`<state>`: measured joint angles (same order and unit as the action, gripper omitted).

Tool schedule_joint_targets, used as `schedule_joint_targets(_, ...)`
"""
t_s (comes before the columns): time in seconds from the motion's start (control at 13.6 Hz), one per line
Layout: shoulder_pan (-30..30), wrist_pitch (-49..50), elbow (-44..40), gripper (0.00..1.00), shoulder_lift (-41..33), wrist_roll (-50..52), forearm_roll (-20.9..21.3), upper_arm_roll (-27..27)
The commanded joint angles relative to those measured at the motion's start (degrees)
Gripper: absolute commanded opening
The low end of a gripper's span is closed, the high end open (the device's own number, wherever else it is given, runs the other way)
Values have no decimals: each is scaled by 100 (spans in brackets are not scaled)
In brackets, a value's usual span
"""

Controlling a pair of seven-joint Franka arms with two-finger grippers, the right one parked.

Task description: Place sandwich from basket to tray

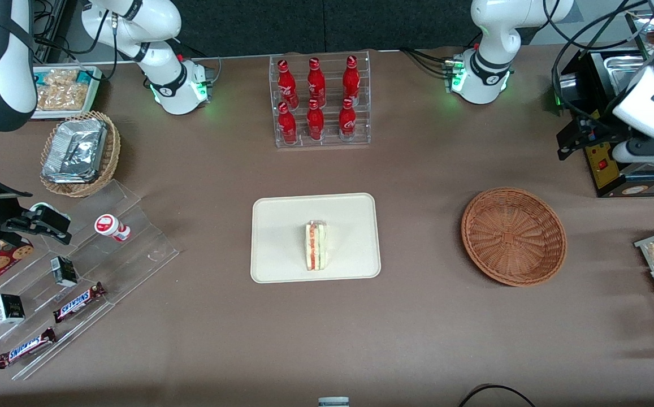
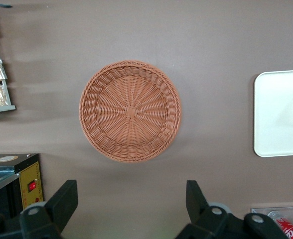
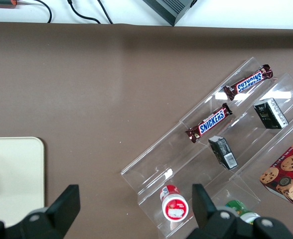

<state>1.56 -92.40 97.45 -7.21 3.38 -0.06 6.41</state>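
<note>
The working left arm was raised high at its end of the table, and its two-finger gripper (image 2: 131, 199) pointed straight down with its black fingers (image 2: 67, 196) spread wide apart, holding nothing. In the left wrist view it hung over bare brown table just beside the round reddish-brown woven wicker basket (image 2: 130, 111), which had nothing in it. In the front view the arm's white casing showed above that basket (image 1: 513, 236); the fingers could also be seen there.

The small triangular sandwich (image 1: 316, 245) in clear wrap, with red and green filling along its cut edge, lay on the flat cream-coloured rectangular plastic tray (image 1: 281, 226), near the tray's middle and well apart from the basket.

Farther from the front camera than the tray stood a clear acrylic rack (image 1: 321, 100) of six red bottles (image 1: 315, 120) with white Coca-Cola script. Toward the parked arm's end, a clear stepped rack (image 1: 134, 249) held two brown bars (image 1: 79, 302) labelled Snickers. A black machine (image 1: 603, 164) with a yellow panel and red switch stood near the working arm.
</note>
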Motion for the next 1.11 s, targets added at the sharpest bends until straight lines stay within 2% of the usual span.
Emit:
schedule_joint_targets(0.0, 90, -42, 195, 98, -316, -75, -65, 44)
schedule_joint_targets(0.22, 73, 440, -41, 99, -246, -75, 49, 62)
schedule_joint_targets(1.03, 73, 512, -77, 99, -176, -66, 32, 62)
